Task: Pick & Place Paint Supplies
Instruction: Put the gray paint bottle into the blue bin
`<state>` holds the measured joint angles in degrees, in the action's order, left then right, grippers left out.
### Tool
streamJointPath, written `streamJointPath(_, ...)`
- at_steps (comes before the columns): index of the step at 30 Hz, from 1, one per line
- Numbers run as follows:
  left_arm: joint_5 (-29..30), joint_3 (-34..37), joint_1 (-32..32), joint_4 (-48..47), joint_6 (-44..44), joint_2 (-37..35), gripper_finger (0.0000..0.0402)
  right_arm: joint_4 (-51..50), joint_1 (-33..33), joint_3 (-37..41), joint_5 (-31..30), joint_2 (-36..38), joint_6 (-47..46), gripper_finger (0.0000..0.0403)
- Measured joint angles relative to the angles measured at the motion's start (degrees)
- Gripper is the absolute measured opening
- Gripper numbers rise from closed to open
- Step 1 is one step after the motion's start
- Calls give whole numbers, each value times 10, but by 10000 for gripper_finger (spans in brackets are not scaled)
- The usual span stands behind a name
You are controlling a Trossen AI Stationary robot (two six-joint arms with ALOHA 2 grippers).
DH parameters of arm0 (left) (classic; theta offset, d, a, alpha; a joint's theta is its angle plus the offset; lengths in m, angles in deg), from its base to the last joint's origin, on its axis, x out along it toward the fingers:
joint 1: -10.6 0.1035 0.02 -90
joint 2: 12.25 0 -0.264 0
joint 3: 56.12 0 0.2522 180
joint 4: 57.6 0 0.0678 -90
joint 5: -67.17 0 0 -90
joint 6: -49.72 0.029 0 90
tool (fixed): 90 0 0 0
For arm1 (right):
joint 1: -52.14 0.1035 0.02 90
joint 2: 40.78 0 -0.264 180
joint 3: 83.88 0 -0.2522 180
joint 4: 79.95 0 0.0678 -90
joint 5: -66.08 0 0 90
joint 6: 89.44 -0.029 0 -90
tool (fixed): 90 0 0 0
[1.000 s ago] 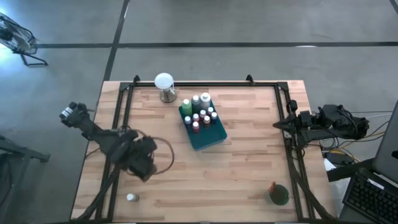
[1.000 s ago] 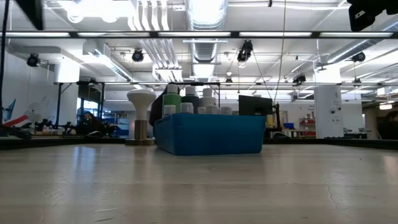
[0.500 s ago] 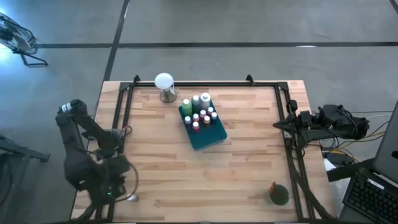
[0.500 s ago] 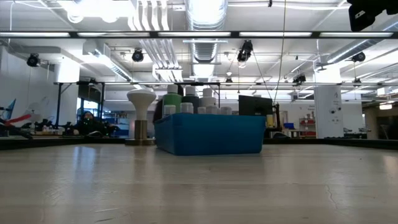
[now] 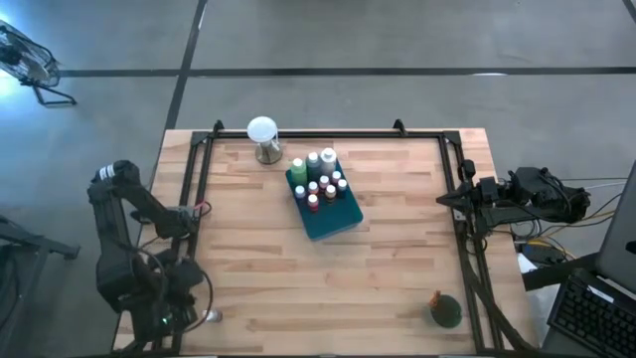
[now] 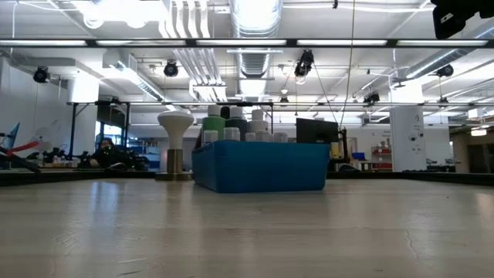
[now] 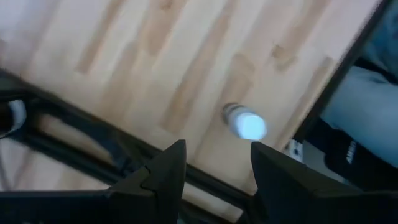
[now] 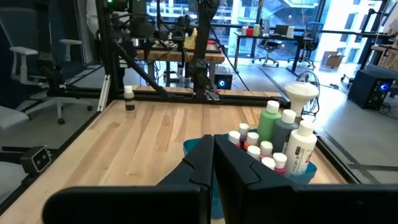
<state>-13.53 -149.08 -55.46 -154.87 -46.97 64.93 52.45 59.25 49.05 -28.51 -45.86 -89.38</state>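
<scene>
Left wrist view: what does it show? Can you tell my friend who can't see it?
The left claw hangs open above a small white-capped bottle standing on the wooden table, near its dark metal edge rail. The bottle shows just past the two dark fingertips, not between them.

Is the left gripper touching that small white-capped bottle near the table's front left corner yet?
Apart. The left wrist view shows bare wood between the open left gripper and the small bottle.
</scene>
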Motion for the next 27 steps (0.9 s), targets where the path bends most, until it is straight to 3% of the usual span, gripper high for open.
streamJointPath(6,-13,0,4,45,78,56,185,0,0,0,0,0,0,8)
streamJointPath(14,-57,0,3,126,96,106,186,0,0,0,0,0,0,8)
streamJointPath(27,-50,-3,4,126,205,125,186,0,0,0,0,0,0,8)
